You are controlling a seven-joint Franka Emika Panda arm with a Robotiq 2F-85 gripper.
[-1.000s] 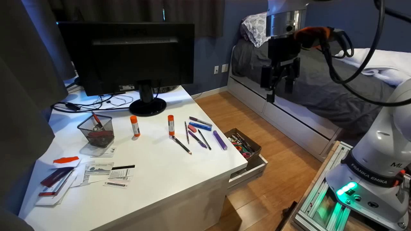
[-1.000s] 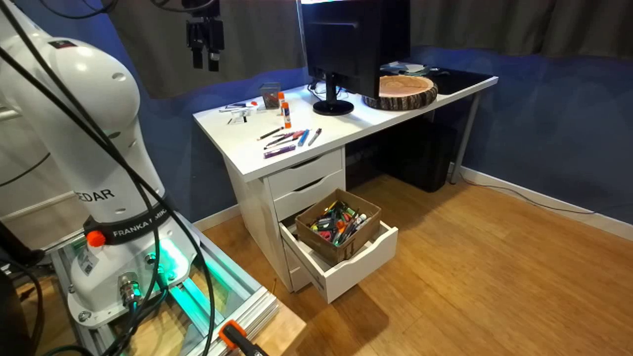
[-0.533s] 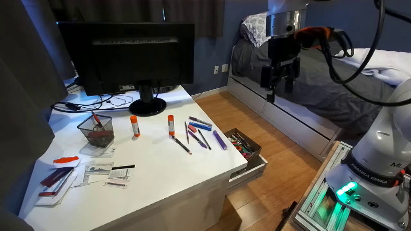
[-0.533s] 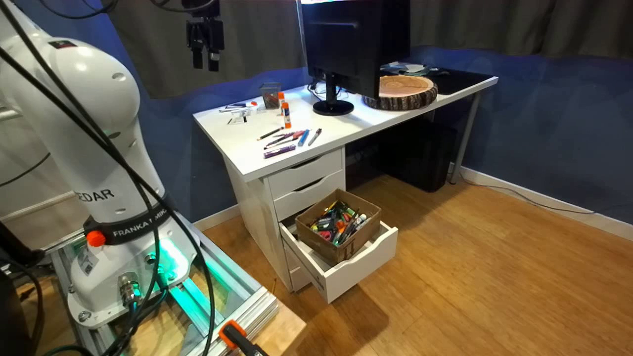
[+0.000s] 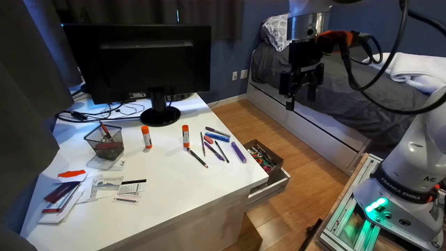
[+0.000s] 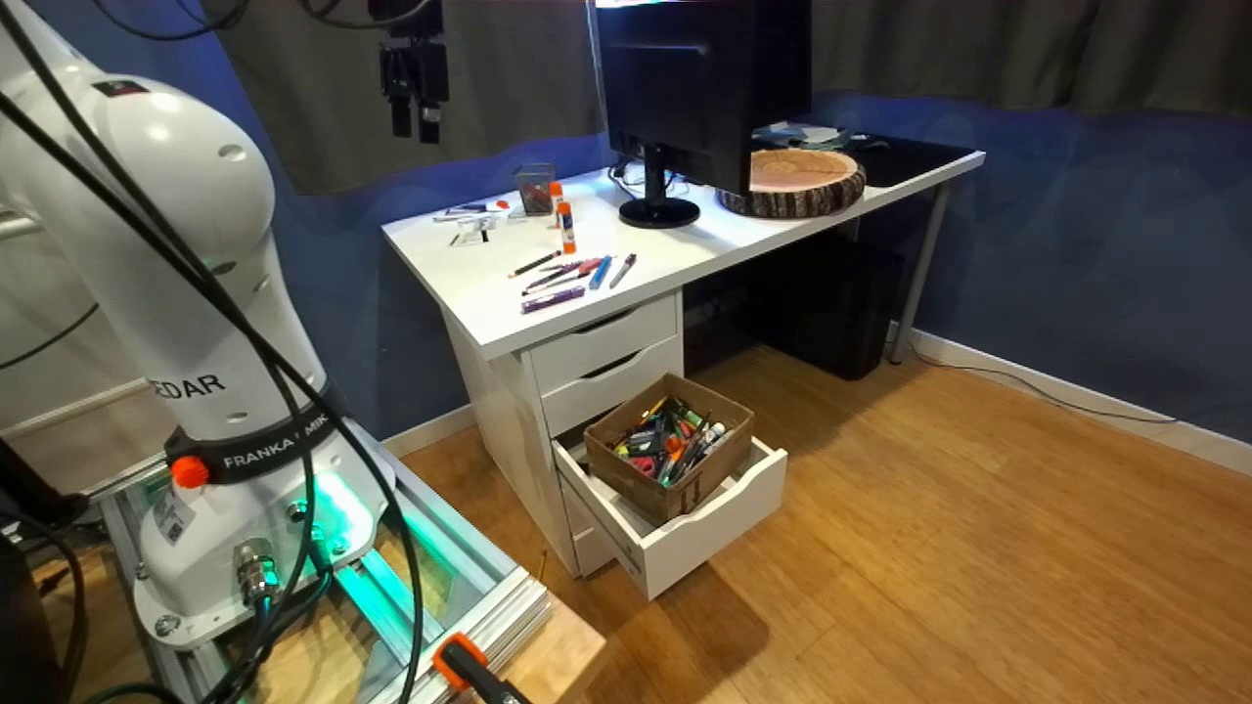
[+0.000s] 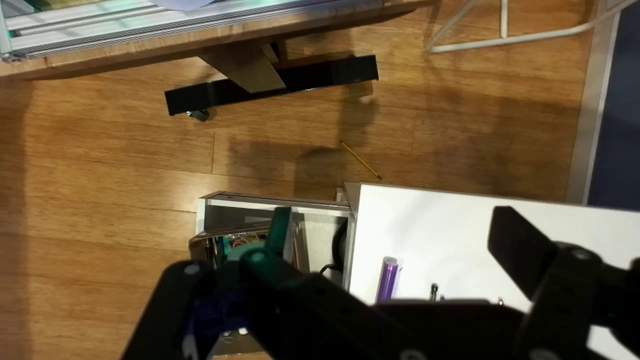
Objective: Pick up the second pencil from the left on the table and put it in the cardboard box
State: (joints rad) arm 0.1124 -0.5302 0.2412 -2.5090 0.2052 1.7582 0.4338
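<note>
Pencils and pens lie on the white table [image 5: 167,195]. In an exterior view the leftmost is a black pencil [image 5: 197,157]; second from the left is a slim patterned pencil [image 5: 202,143]. A purple pen [image 5: 214,151] and a thin black pencil [image 5: 222,151] lie right of it. The brown cardboard box [image 6: 709,481], full of pens, sits in an open drawer and also shows in an exterior view [image 5: 277,169]. My gripper [image 5: 300,100] is open and empty, high above the floor, right of the table there; its spread fingers show in the wrist view [image 7: 392,230], partly hiding the box and pencils.
Two glue sticks [image 5: 185,136] stand near the pencils. A purple marker [image 5: 238,152], blue marker [image 5: 217,137] and pink eraser [image 5: 208,139] lie beside them. A mesh cup [image 5: 106,144] and monitor [image 5: 139,62] stand further off. A yellow pencil [image 7: 361,160] lies on the floor.
My gripper has shifted slightly left in an exterior view and slightly right and down in another, in the last half second. The objects on the table and the box have not moved.
</note>
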